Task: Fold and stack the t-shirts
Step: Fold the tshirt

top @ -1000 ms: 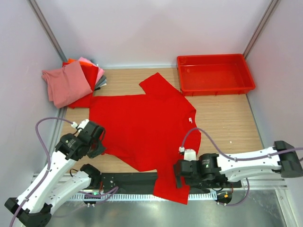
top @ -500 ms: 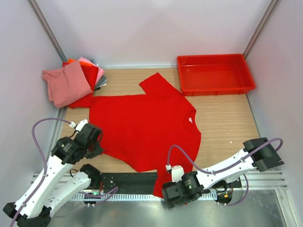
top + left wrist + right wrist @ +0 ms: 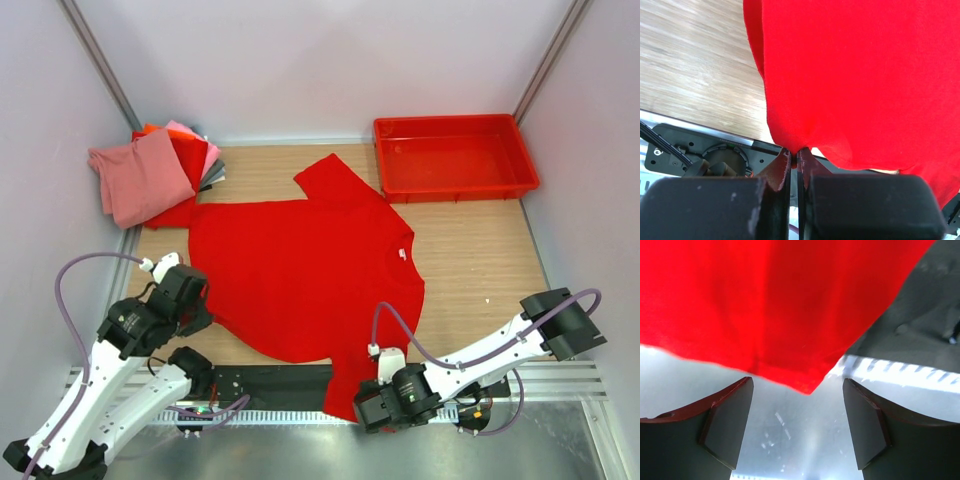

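Cloth fills the middle of the scene: a bright red shirt [image 3: 300, 270] lies spread flat on the table [image 3: 480, 260], its neck with a small white label pointing right. One sleeve points away from the arms, and one near corner hangs off the table's front edge over the metal strip.

At the shirt's near left edge, the left gripper [image 3: 794, 156] is clenched on the hem. Its jaws are pressed together with a small pinch of red cloth between the tips. The edge beside them is lifted off the wood.

At the shirt's overhanging near corner, the right gripper [image 3: 797, 407] is released. Its jaws stand wide apart, with the pointed tip of the cloth hanging above the gap and touching neither finger, as far as the wrist view shows.

Beyond the shirt's far left corner sits the stack of folded shirts [image 3: 160, 175], dusty pink on top, with red, orange and grey edges showing beneath. Beyond the shirt's far right side, near the sleeve, stands a red tray [image 3: 455, 158].
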